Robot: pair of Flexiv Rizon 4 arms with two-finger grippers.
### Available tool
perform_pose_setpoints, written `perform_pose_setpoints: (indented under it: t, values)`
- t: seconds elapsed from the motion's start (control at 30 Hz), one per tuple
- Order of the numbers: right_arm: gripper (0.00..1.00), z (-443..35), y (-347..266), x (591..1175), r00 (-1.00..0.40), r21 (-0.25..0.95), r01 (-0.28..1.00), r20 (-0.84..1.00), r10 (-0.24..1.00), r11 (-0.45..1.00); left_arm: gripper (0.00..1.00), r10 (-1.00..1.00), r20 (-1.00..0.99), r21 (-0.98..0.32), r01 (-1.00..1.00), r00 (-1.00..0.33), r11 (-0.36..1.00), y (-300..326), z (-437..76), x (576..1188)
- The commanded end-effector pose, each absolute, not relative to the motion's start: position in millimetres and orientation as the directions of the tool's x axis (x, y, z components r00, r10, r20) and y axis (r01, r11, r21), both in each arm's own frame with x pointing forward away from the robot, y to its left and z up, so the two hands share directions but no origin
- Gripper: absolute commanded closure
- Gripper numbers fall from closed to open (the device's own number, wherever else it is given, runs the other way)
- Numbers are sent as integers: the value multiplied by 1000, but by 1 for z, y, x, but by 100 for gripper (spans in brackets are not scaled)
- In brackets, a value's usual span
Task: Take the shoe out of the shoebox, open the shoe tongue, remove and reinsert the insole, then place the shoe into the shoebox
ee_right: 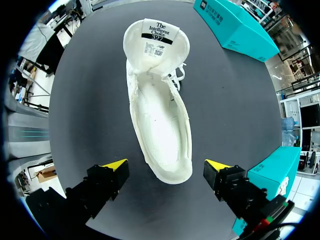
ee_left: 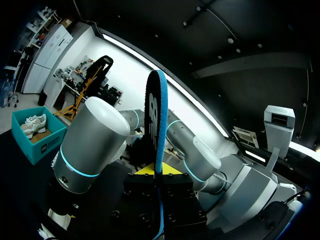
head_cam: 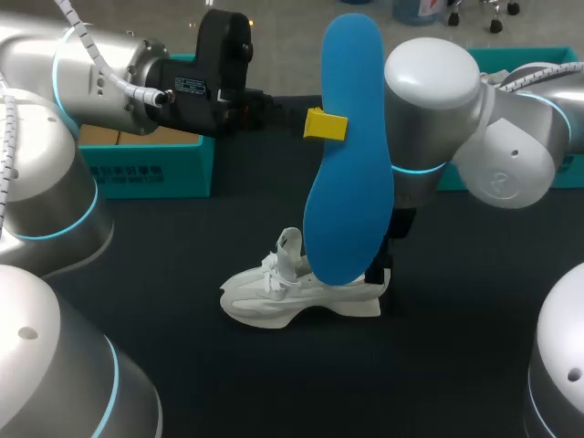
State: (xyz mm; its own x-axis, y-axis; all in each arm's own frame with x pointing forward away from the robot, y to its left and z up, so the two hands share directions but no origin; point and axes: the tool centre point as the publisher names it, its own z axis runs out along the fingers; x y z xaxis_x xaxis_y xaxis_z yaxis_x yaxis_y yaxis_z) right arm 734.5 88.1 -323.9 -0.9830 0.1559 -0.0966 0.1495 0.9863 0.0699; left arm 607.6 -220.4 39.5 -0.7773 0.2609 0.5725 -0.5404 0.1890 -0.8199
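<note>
A blue insole hangs upright in the air, pinched near its middle by my left gripper, which is shut on it. In the left wrist view the insole shows edge-on between the yellow tips of the left gripper. Below it a white shoe stands on the black table, its tongue folded forward and its inside bare. My right gripper is open, with one finger on each side of the heel of the shoe, not touching it. In the head view the insole hides most of that gripper.
A teal shoebox stands at the back left under my left arm. A second teal box sits at the back right behind my right arm; the left wrist view shows a teal box with another white shoe inside.
</note>
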Motion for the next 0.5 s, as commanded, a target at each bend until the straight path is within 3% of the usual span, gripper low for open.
perform_pose_setpoints:
  t: [0.03,0.5]
  values:
    - [0,-323,94,736,-984,64,139,-106,145,988,100,260,572,-820,-540,-778,189,-221,39,607]
    - [0,-329,144,782,-988,61,51,-146,60,997,100,260,572,-820,-540,-778,189,-221,39,607]
